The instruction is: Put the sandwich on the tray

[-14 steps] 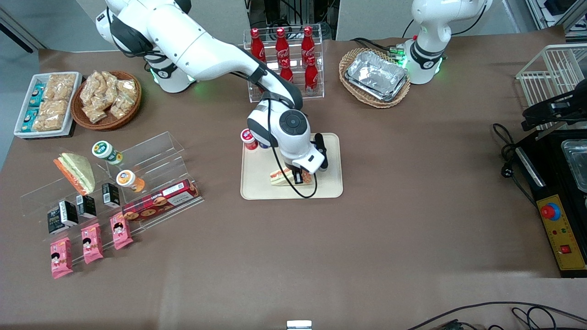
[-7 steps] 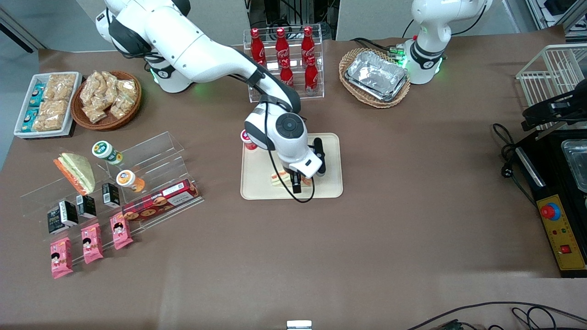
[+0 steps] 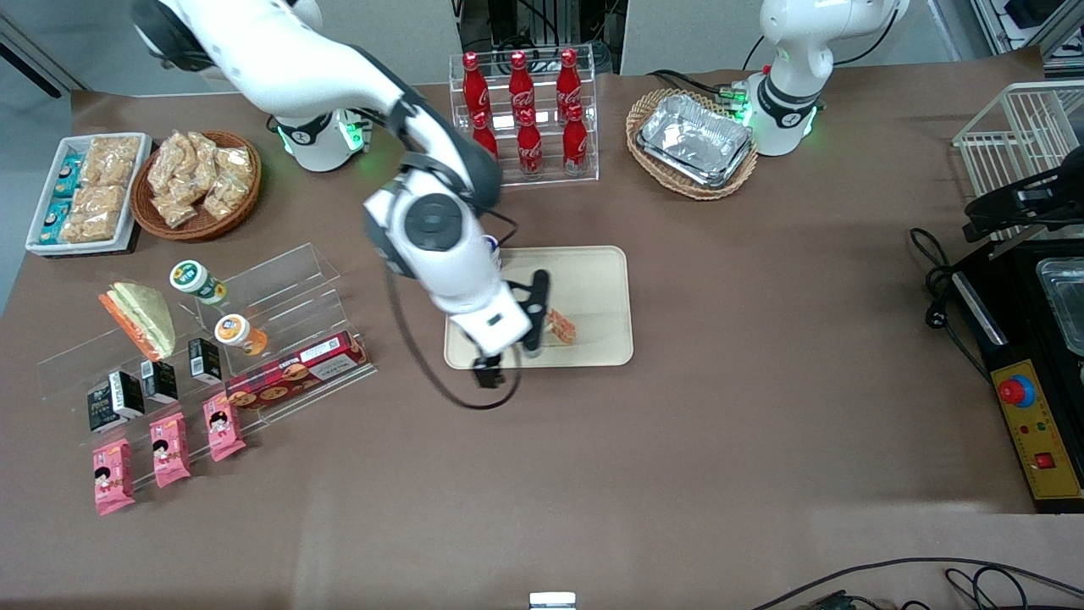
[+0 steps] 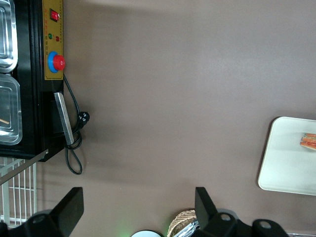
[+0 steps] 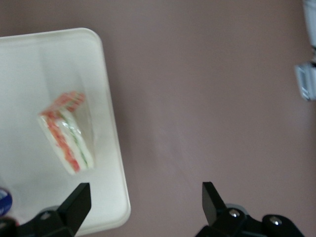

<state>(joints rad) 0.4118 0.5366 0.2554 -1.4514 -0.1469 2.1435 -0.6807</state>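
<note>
The sandwich [image 3: 561,326], a small wrapped wedge with a red and green stripe, lies on the cream tray [image 3: 593,280], in the part nearer the front camera. Nothing holds it. The right wrist view looks down on the sandwich [image 5: 66,133] and the tray [image 5: 29,74] from above. My gripper [image 3: 491,369] hangs open and empty above the tray's near corner toward the working arm's end, apart from the sandwich. Its fingers stand wide apart in the wrist view, gripper [image 5: 143,205]. The parked arm's camera also catches the sandwich [image 4: 308,140] on the tray [image 4: 286,163].
A clear acrylic shelf [image 3: 279,280] with a second, greener wedge [image 3: 140,318], cups, small boxes and a biscuit pack stands toward the working arm's end. A rack of red bottles [image 3: 529,119] and a basket of foil trays [image 3: 694,140] stand farther from the camera than the tray.
The gripper has let go of the sandwich, risen, and swung off toward the working arm's end. The sandwich stays lying on the tray.
</note>
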